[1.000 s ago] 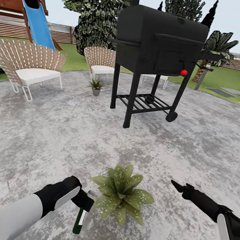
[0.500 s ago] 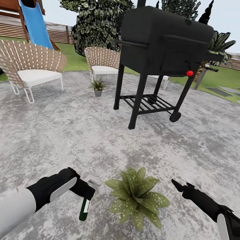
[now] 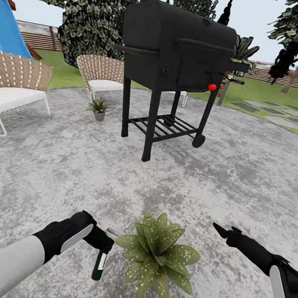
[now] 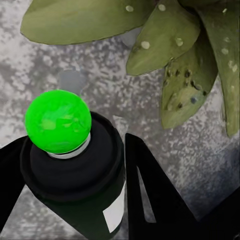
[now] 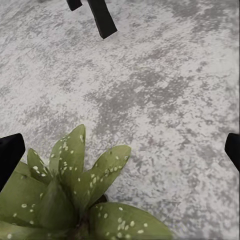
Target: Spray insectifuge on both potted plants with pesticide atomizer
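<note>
Since a second ago the head camera has swung right. Left gripper (image 3: 103,244) pinches the glossy dark pesticide atomizer (image 3: 99,265) just left of the near speckled, pointed-leaved potted plant (image 3: 157,254); right gripper (image 3: 222,231) is spread. Bare mottled grey paving (image 3: 240,182) lies open toward the black metal grill (image 3: 176,52).

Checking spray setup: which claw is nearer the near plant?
Left. The left claw, shut on the atomizer, sits right beside the plant; the right claw hangs open, farther off its other side.
</note>
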{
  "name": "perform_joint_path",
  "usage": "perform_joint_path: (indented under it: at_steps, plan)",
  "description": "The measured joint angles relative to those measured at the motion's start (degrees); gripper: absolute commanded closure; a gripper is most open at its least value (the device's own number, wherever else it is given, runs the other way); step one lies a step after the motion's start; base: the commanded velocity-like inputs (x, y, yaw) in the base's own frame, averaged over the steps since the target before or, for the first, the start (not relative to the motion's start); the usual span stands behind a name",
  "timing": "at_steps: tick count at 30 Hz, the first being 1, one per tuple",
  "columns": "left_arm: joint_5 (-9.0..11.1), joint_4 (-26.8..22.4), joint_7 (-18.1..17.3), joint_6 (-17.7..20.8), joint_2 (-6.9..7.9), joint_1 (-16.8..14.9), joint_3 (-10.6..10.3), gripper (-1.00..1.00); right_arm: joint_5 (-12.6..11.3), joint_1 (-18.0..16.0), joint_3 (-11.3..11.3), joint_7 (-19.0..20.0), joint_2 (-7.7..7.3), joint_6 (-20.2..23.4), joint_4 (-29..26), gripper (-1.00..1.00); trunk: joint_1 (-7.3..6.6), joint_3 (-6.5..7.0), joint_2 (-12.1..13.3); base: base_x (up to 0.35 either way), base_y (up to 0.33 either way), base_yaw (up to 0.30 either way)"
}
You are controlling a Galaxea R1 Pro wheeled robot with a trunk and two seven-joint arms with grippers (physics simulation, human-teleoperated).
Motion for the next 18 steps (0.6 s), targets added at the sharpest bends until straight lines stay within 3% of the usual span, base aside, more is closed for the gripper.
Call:
perform_joint_path:
  at_steps: [4, 18]
  plan:
    - [-0.8, 2.2, -1.5, 0.0, -0.28, 0.0, 0.0, 1.0, 0.0, 0.0, 0.0, 0.0, 0.0, -0.1, 0.0, -1.0, 0.0, 0.0, 0.0, 0.001, 0.0, -0.165]
    - [-0.7, 1.7, -1.7, 0.0, -0.92, 0.0, 0.4, 1.0, -0.2, 0.0, 0.0, 0.0, 0.0, -0.1, 0.1, -1.0, 0.0, 0.0, 0.0, 0.0, 0.0, -0.001]
